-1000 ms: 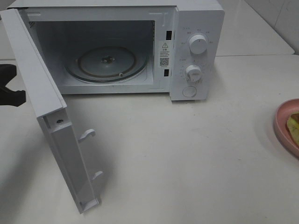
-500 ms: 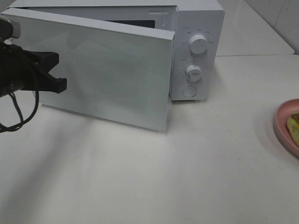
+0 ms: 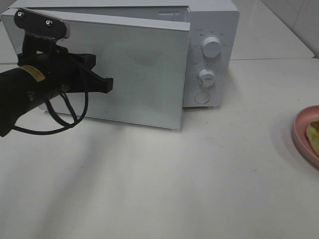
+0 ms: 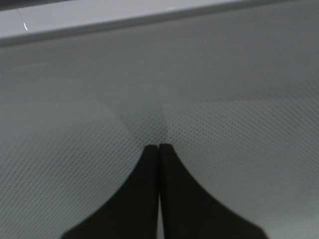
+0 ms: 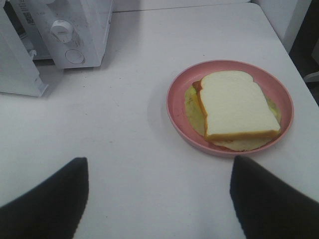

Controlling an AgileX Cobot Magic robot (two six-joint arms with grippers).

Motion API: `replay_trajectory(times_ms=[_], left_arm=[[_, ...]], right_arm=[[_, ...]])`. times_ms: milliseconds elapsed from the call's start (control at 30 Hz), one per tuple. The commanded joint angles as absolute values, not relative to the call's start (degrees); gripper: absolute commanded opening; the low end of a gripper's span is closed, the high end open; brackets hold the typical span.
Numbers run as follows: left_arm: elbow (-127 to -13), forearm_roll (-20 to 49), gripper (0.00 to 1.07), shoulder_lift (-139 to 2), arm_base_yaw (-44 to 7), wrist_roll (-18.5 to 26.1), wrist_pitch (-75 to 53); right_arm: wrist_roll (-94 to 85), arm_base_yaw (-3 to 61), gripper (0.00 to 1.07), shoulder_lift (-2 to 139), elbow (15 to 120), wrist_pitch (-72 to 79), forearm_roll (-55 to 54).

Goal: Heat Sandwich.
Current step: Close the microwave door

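Observation:
The sandwich [image 5: 238, 104], white bread with yellow-green filling, lies on a pink plate [image 5: 175, 99] on the table; only its edge [image 3: 313, 132] shows at the right border of the exterior view. The white microwave [image 3: 209, 50] stands at the back, its door [image 3: 139, 74] swung almost closed with a small gap left. My left gripper [image 3: 107, 84] is shut and empty, with its tips [image 4: 158, 147] against the door's mesh front [image 4: 224, 99]. My right gripper [image 5: 158, 199] is open and empty, held above the table a little short of the plate.
The microwave's two knobs [image 3: 211, 48] and round button [image 3: 202, 97] are on its right panel. The white table [image 3: 174, 179] spreads in front of it. The plate [image 3: 299, 132] sits at the table's right edge. The left arm's cable [image 3: 60, 117] hangs in front of the door.
The microwave door has swung from wide open to nearly shut. My left gripper has moved right and inward with it, pressing on the door front. The plate has not moved.

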State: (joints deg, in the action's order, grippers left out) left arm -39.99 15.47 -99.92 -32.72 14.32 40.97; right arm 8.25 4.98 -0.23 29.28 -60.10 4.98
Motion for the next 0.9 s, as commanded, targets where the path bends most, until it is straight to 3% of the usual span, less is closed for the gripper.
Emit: replay_trajectory(times_ms=[33,467,900], left_arm=[[-43.43,22.0,0.0,-102.27,-35.58,16.73,42.28],[-52.65,24.35,0.0,-109.32,-39.59,16.73,42.46],[-59.64,28.76,0.0,-113.79,-40.28,16.79,42.23]], right_arm=[[7.91,4.58,0.75,-1.72,29.11,-59.59,5.04],[7.91,4.58,0.75,-1.72,29.11,-59.59,5.04],[7.91,4.58,0.75,-1.72,29.11,-59.59,5.04]])
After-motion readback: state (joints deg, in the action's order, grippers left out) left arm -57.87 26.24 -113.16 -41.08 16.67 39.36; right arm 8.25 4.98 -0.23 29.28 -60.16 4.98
